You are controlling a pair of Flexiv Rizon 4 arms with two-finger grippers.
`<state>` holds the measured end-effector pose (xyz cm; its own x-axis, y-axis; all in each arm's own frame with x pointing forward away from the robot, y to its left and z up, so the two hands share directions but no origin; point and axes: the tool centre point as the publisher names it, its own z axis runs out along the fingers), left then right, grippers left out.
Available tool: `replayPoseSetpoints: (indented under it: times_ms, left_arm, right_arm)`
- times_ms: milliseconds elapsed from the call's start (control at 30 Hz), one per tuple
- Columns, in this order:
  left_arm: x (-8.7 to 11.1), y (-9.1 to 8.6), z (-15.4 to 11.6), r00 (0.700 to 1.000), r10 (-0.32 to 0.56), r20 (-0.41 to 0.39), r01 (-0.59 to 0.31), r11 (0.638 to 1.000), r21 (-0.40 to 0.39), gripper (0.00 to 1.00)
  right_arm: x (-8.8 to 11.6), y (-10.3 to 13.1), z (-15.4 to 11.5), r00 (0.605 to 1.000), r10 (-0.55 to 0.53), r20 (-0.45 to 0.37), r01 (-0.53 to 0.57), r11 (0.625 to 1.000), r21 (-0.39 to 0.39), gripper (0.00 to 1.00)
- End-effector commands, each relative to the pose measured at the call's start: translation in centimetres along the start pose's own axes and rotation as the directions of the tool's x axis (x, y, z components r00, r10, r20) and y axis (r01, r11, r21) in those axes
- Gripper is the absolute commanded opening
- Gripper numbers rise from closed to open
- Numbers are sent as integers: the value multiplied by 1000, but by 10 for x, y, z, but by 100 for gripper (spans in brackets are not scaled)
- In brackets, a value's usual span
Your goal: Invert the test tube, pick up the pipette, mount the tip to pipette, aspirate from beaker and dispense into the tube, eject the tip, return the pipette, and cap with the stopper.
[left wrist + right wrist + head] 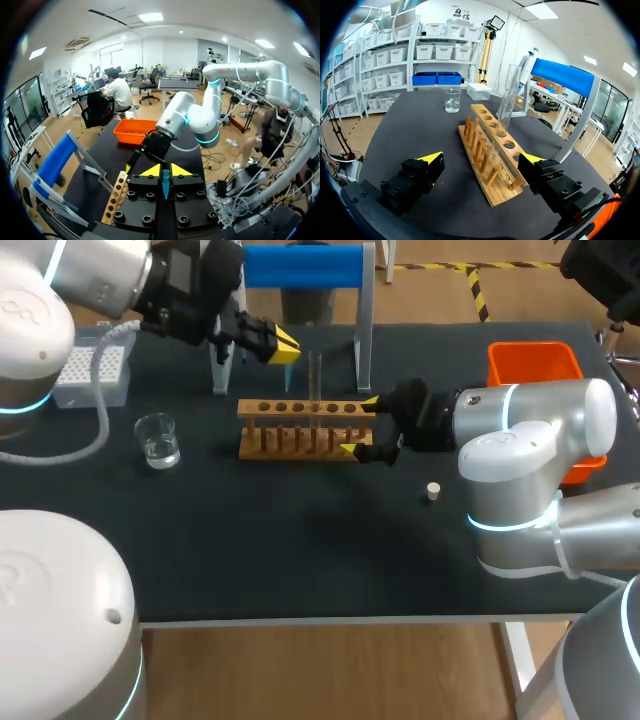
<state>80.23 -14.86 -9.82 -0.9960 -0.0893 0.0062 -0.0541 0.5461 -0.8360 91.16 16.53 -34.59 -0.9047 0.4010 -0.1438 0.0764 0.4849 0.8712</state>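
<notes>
The dark bench (300, 560) carries a wooden rack (300, 430) near its middle, and everything else is placed from that rack. The right end effector (360, 426) is spread wide across the rack's right end, one finger on each long side. It grips nothing. The left end effector (283, 343) hangs above and just behind the rack's left part; it is closed on something blue. A blue-topped stand (300, 265) rises behind the rack, with the pipette (526, 67) hanging on it. The orange bin (535, 365) sits well to the rack's right and the white tip box (92, 375) well to its left. The beaker (158, 440), holding a little clear liquid, stands left of the rack. The test tube (314, 380) stands upright in one of the rack's holes. The stopper (433, 491) lies on the bench near the rack's right front corner.
</notes>
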Motion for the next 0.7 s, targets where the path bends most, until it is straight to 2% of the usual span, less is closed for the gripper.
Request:
replayPoseSetpoints:
  times_ms: [33,67,133,233,700]
  left_arm:
    - [6,-4,12,1000,-9,-20,9,1000,16,0]
    - [7,-5,15,1000,-6,-26,6,1000,8,0]
    - [9,-5,18,999,-5,-45,8,999,49,0]
    - [10,-5,23,997,-6,-73,9,999,45,0]
    - [9,-2,22,997,-16,-74,19,999,43,0]
  right_arm:
    - [-1,0,0,1000,0,-3,0,1000,1,100]
    - [-1,0,0,1000,0,-3,0,1000,1,100]
    - [-1,0,0,1000,0,-3,0,1000,1,100]
    - [-1,0,0,1000,0,-3,0,1000,1,100]
    - [-1,0,0,1000,0,-3,0,1000,1,100]
